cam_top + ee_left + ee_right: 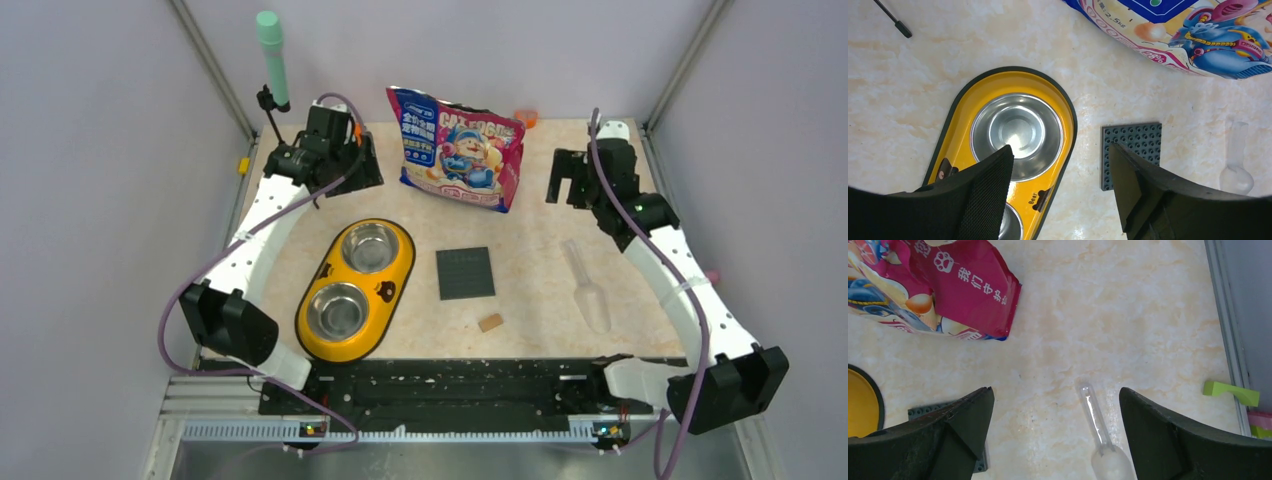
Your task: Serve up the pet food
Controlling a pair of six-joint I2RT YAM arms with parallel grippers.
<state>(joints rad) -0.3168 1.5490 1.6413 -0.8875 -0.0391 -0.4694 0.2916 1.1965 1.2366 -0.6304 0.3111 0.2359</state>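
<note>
The pet food itself is hidden; only its glossy blue-pink cartoon-cat bag (458, 148) (1198, 35) (948, 290) stands at the back centre. A yellow double-bowl feeder (398, 262) (955, 135) lies left of centre, and both steel bowls (370, 246) (1018, 132) are empty. A clear plastic scoop (588, 285) (1098, 430) lies flat on the right. My left gripper (355, 168) (1060, 150) hovers open at the back left, above the feeder's far end. The right gripper (566, 190) (1055, 390) hangs open at the back right, high over the scoop's handle, holding nothing.
A dark grey studded plate (465, 273) (1133, 145) lies mid-table, with a small tan block (490, 322) in front of it. A green cylinder (270, 45) stands on a post at the back left. A lime-green piece (1230, 391) lies by the right wall rail.
</note>
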